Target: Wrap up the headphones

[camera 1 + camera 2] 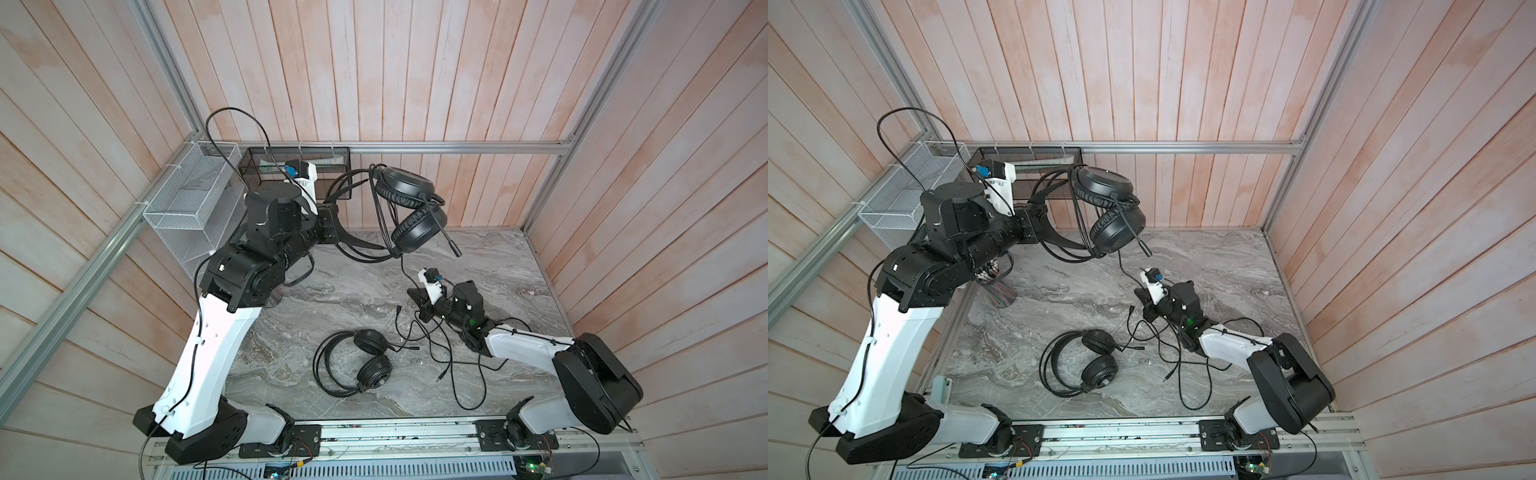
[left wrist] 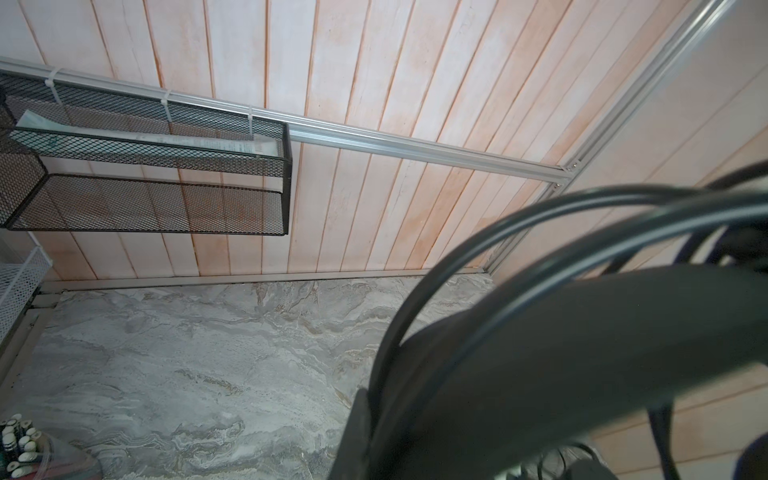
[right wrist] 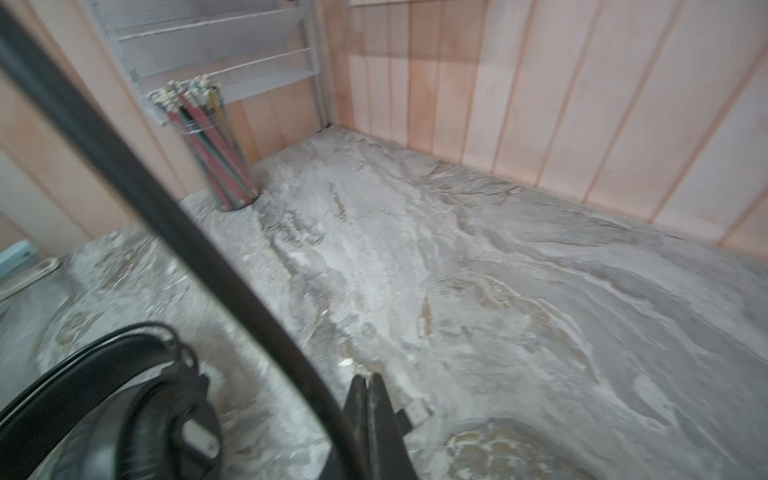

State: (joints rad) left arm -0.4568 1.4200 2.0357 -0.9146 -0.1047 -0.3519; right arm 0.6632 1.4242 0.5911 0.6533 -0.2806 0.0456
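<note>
One pair of headphones (image 1: 409, 208) hangs in the air near the back wall. My left gripper (image 1: 332, 224) is shut on its headband (image 2: 582, 332), which fills the lower right of the left wrist view. Its thin cable (image 1: 405, 270) drops from the lower earcup to my right gripper (image 1: 416, 296), low over the table. In the right wrist view the right gripper (image 3: 368, 382) is shut, fingertips together. The cable (image 3: 174, 232) runs down to the fingers, and looks pinched between them. A second pair of headphones (image 1: 365, 361) lies flat on the table, and its earcup (image 3: 124, 415) is beside my right gripper.
Loose black cables (image 1: 457, 361) with plug ends sprawl over the table by my right arm. A black mesh basket (image 1: 297, 164) and a white mesh basket (image 1: 195, 199) hang on the back-left walls. A cup of pencils (image 1: 1000, 291) stands under my left arm.
</note>
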